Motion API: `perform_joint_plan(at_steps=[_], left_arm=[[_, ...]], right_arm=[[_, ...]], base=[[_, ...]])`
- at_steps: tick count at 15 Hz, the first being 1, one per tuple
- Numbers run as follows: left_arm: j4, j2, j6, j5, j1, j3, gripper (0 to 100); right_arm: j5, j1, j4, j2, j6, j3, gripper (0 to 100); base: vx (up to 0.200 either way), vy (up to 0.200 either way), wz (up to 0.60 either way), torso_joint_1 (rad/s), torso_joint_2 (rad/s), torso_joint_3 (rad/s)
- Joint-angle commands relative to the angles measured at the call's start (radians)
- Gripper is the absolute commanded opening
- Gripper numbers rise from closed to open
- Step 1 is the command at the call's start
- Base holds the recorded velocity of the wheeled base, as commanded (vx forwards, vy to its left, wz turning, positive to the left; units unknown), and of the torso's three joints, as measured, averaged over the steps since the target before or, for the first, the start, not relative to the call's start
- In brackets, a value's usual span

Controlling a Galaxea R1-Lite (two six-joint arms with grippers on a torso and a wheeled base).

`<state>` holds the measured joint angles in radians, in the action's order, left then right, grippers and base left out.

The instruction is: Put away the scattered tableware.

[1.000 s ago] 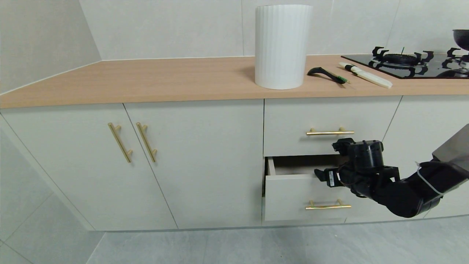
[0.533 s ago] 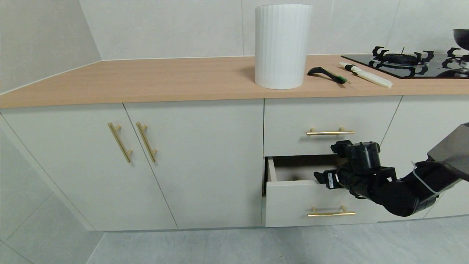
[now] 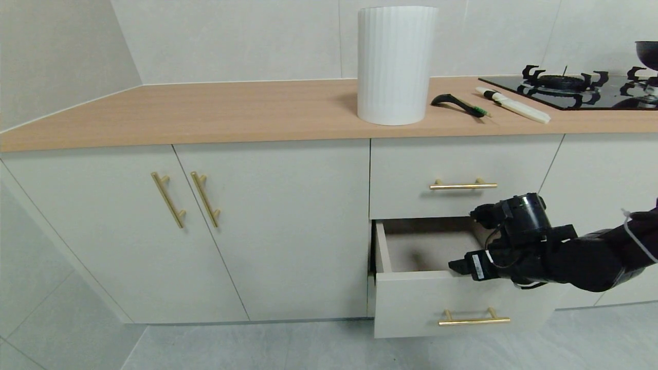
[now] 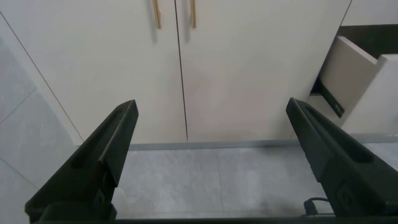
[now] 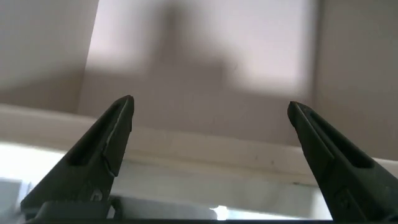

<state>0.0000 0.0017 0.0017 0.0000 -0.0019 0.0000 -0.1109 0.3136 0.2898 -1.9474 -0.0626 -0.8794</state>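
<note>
My right hand [image 3: 467,240] sits at 4 o'clock in the head view. Its fingers are spread wide, pinching nothing, and are set inside the top edge of the lower drawer [image 3: 411,298]. I judge that placement is for hauling the front outward without using the brass handle [image 3: 474,318]. The drawer stands partly open, its bare floor showing. The tableware waits on the surface [image 3: 231,110]: a black utensil [image 3: 457,105] and a white knife [image 3: 514,108] lie at 3 o'clock of the ribbed white canister [image 3: 395,64], short of the hob [image 3: 565,87]. My left hand [image 4: 211,155], fingers also spread and holding nothing, hangs low facing the cabinet doors [image 4: 249,68], out of the way.
</note>
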Motion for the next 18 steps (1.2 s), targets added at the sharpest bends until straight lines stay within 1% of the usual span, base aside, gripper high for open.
perform_joint_plan(at_steps=[1,3,7,10,11,12,15,18], left_arm=[[0.0,0.001,0.0,0.0,0.0,0.0,100],[0.0,0.001,0.0,0.0,0.0,0.0,100],[0.0,0.001,0.0,0.002,0.0,0.0,100],[0.0,0.001,0.0,0.0,0.0,0.0,100],[0.0,0.001,0.0,0.0,0.0,0.0,100],[0.0,0.001,0.0,0.0,0.0,0.0,100],[0.0,0.001,0.0,0.0,0.0,0.0,100],[0.0,0.001,0.0,0.002,0.0,0.0,100]], right_arm=[[0.008,0.005,-0.06,0.065,0.0,-0.021,100],[0.01,0.022,-0.126,0.07,0.001,-0.026,100],[0.008,0.078,-0.322,0.116,0.004,-0.058,100],[0.003,0.093,-0.365,0.119,0.007,-0.056,100],[0.003,0.097,-0.408,0.119,0.007,-0.063,100],[0.002,0.102,-0.494,0.127,0.01,-0.086,100],[-0.003,0.156,-0.661,0.166,0.012,-0.104,100],[-0.003,0.185,-0.768,0.182,0.05,-0.11,100]], base=[[0.0,0.0,0.0,0.0,0.0,0.0],[0.0,0.0,0.0,0.0,0.0,0.0],[0.0,0.0,0.0,0.0,0.0,0.0],[0.0,0.0,0.0,0.0,0.0,0.0],[0.0,0.0,0.0,0.0,0.0,0.0],[0.0,0.0,0.0,0.0,0.0,0.0],[0.0,0.0,0.0,0.0,0.0,0.0],[0.0,0.0,0.0,0.0,0.0,0.0]])
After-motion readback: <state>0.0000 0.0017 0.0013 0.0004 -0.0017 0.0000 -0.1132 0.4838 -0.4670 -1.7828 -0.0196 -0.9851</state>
